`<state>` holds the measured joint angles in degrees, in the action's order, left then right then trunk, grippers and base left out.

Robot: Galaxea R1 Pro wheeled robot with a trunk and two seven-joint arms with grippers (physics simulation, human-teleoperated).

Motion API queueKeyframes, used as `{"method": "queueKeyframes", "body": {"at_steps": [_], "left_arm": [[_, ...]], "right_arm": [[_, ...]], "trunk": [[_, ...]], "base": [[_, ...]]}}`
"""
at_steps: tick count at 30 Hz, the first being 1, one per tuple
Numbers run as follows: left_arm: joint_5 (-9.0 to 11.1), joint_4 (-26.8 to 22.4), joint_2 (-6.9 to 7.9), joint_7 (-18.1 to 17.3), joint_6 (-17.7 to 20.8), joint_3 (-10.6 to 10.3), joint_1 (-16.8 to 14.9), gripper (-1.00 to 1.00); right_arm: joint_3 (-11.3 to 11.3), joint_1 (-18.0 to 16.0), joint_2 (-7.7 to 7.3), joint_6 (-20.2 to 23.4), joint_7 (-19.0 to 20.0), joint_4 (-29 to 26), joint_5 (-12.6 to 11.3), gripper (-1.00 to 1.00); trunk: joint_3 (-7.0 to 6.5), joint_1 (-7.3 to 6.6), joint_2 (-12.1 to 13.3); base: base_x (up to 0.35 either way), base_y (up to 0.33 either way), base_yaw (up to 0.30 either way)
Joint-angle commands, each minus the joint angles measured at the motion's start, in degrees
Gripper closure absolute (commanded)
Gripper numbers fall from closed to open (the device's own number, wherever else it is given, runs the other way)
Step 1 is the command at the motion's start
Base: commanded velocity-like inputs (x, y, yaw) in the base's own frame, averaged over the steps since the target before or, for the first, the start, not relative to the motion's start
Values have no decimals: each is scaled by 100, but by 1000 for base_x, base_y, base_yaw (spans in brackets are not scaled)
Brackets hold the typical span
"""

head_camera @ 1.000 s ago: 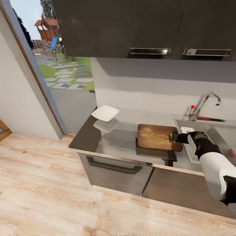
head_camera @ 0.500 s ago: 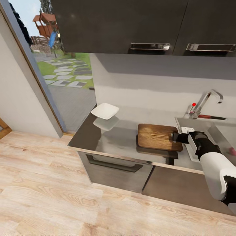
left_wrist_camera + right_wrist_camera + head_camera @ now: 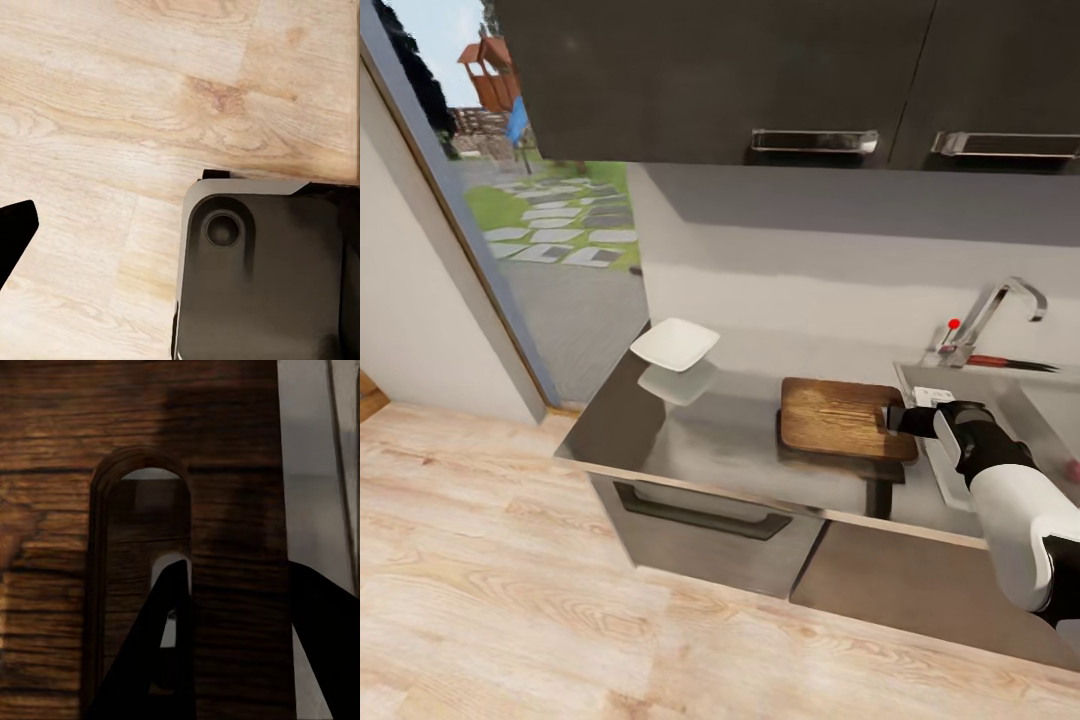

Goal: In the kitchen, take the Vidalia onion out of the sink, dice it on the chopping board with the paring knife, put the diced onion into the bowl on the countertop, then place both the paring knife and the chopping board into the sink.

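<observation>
Right tool (image 3: 895, 418) grips the chopping board (image 3: 840, 415) at its slotted end.

One finger (image 3: 166, 649) sits in the oval handle hole, the other past the board's edge, closed on the wood. The board is raised above the grey bench (image 3: 710, 440), beside the sink (image 3: 1000, 385). A white bowl (image 3: 675, 344) stands apart near the bench's far corner; the paring knife (image 3: 1005, 363) lies just right of the faucet's base. The left tool's state cannot be told.

head view high over the chopping board (image 3: 845, 418), right wrist perhaps almost touching it (image 3: 142, 472)
</observation>
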<state>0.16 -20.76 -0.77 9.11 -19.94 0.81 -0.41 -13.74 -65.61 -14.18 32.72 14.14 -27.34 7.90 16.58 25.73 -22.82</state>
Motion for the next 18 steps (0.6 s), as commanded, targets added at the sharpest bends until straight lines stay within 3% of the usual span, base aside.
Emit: {"method": "queueKeyframes", "body": {"at_steps": [1,18], "left_arm": [[1,1,-2,12,-18,7,-3,-100],[4,0,-4,12,-18,-1,-3,-100]], "right_arm": [[-38,-5,4,24,45,-8,53,100],[-36,-5,1,24,45,0,53,100]], "trunk": [[10,5,-10],[10,5,-10]], "base": [[242,-118,0],[210,-21,0]]}}
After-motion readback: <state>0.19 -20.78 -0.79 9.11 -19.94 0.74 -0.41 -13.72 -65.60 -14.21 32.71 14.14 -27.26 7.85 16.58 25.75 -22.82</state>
